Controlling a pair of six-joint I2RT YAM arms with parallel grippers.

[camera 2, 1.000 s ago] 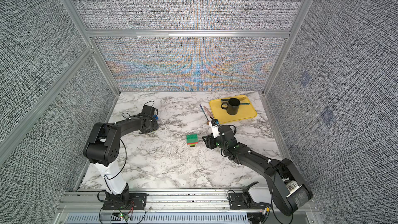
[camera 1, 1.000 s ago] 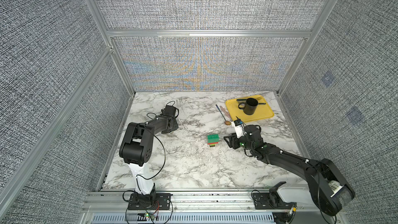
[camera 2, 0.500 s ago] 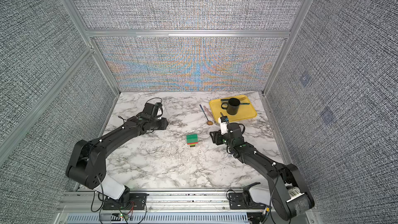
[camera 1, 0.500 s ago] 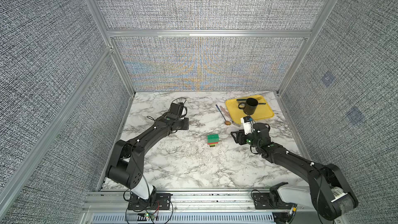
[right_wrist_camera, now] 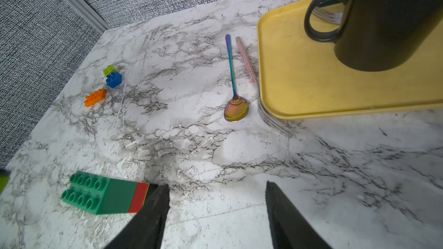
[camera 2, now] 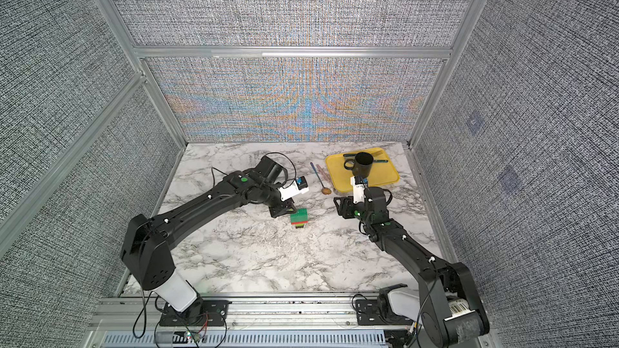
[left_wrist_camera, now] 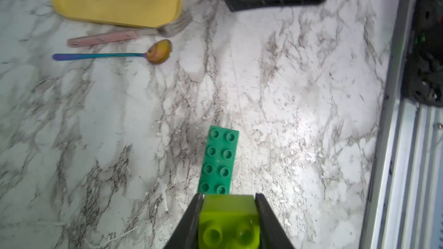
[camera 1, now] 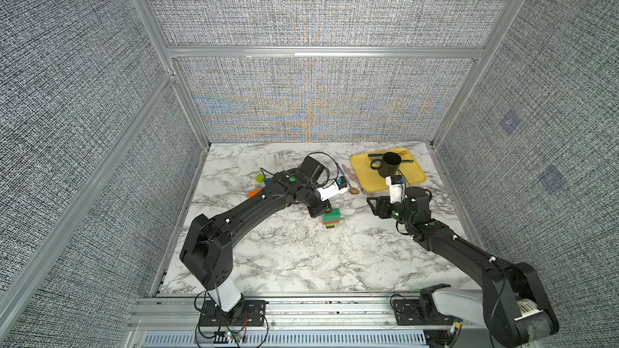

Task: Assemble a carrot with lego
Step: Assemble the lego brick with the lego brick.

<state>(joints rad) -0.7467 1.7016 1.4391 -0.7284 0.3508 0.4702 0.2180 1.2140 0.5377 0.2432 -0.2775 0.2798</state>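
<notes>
No word, brand or number can be read anywhere in the scene. The closest thing to a label is a white barcode sticker [camera 1: 529, 310] [camera 2: 459, 305] on the black elbow joint of the right arm, at the near right in both top views. Only its dark bars show. The white plastic camera housing [camera 1: 396, 192] [camera 2: 357, 192] on the right wrist carries tiny dark print, too small to read.

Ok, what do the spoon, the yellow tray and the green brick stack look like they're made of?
The spoon: likely metal, mirror-glossy, with a rainbow blue-to-gold tint.
The yellow tray: probably plastic, matte, with a rounded moulded rim.
The green brick stack: moulded plastic, smooth with a slight sheen, round studs.
</notes>
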